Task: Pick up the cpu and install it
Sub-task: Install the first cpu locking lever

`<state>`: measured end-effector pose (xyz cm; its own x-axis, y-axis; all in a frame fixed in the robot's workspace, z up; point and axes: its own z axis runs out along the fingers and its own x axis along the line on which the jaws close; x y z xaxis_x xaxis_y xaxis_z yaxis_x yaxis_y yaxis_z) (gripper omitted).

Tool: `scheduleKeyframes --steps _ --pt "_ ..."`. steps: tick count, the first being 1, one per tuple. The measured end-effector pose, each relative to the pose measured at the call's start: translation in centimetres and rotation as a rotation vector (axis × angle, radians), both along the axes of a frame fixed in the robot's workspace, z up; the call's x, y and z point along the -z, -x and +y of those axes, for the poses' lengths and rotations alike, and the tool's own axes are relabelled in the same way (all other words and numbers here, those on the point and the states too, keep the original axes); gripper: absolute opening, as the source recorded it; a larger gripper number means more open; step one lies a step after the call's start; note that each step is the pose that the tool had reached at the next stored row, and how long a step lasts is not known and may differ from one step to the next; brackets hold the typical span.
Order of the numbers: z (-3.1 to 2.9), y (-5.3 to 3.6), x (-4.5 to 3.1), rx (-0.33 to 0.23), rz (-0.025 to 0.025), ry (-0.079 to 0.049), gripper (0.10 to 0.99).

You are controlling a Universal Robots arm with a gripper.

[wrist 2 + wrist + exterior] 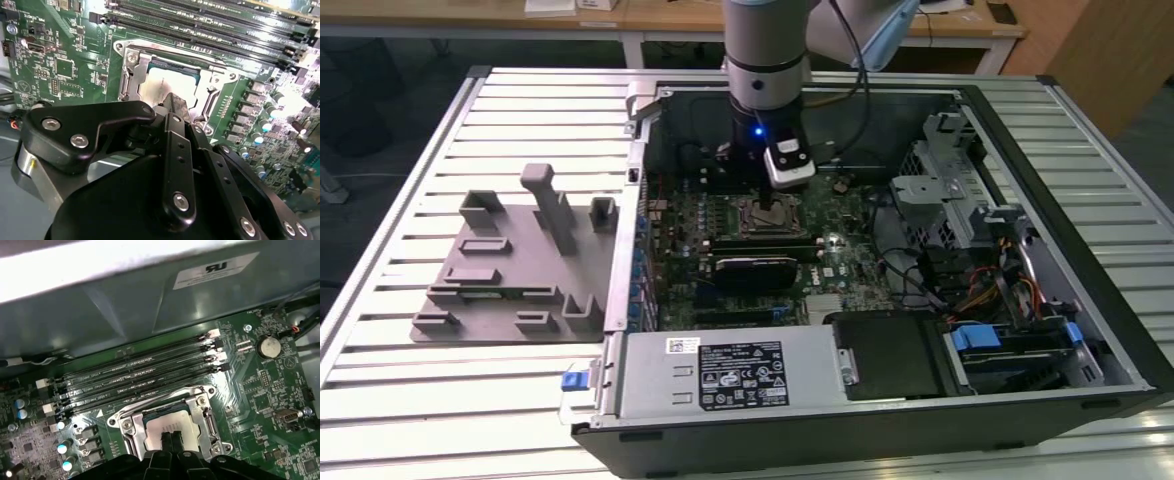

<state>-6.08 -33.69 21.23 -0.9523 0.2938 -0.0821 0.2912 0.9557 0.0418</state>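
- The hand (171, 439) reaches down into the open computer case (1067, 290), its fingertips drawn together and resting on the cpu (169, 426).
- The cpu (167, 85) sits in the motherboard socket (200, 412), framed by the metal bracket, beside the memory slots (140, 375).
- A white label (215, 270) on the case wall carries print too blurred to read.
- A grey fixture (507, 265) stands on the slatted surface (400, 400).

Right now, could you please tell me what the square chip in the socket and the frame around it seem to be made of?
The square silver-grey chip looks like metal with a satin, brightly reflecting top. The socket frame around it appears to be bare stamped steel, judging by its shiny bent edges and screws. The black pincer sits over the chip.
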Motion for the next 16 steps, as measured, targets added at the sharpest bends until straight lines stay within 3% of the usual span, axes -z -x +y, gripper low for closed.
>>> scheduleKeyframes --steps 8,11,16 --pt "0.00 -0.63 0.20 -0.033 0.0271 0.012 0.106" --pt "0.00 -0.64 0.10 -0.035 0.0281 0.012 0.106" --pt "0.00 -0.65 -0.68 -0.035 0.0281 0.012 0.106"
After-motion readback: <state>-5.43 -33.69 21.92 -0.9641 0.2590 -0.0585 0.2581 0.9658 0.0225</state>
